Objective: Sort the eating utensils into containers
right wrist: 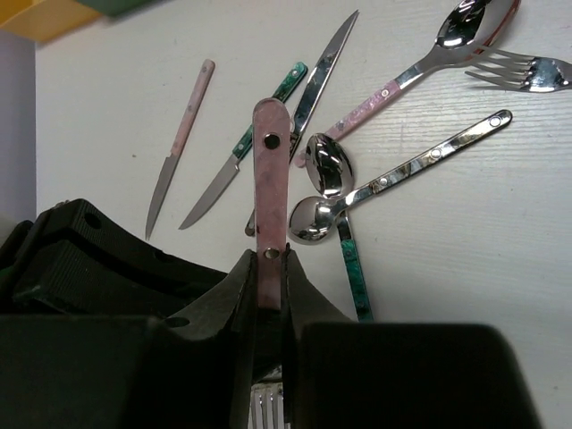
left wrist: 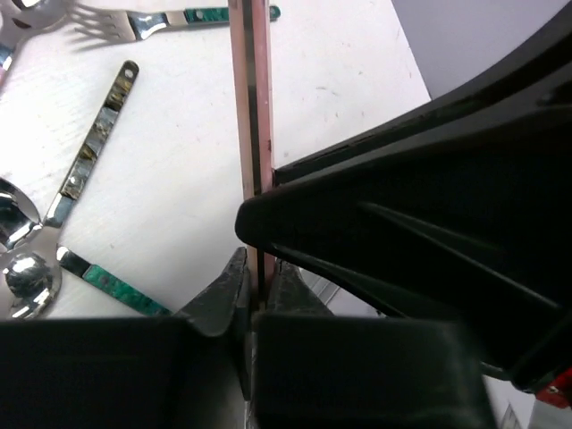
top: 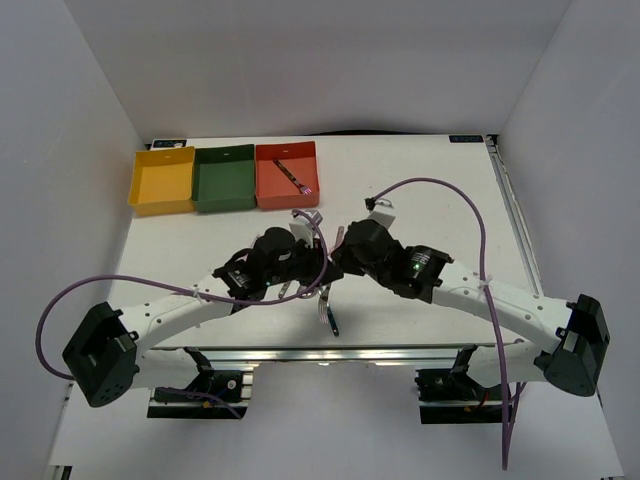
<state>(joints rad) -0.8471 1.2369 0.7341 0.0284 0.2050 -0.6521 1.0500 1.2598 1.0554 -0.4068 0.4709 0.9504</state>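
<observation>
One pink-handled fork (right wrist: pixel 271 179) is gripped at once by the left fingers (left wrist: pixel 222 299) and the right fingers (right wrist: pixel 308 295). Just beyond them, several loose utensils (right wrist: pixel 393 174) are seen unsorted on the white surface (right wrist: pixel 465 295). Farther out, one piece (top: pixel 297 179) is found in the red-orange bin (top: pixel 268 195). Nothing is seen in the yellow bin (top: pixel 150 205) or the dark green bin (top: pixel 225 203). The surface is enclosed by plain white walls (top: pixel 330 60).

Bright, even light (glare on spoons (right wrist: pixel 323 165), blurred foregrounds)

Scattered shiny utensils (right wrist: pixel 420 161), one in the red-orange bin (top: pixel 272 192)
</observation>
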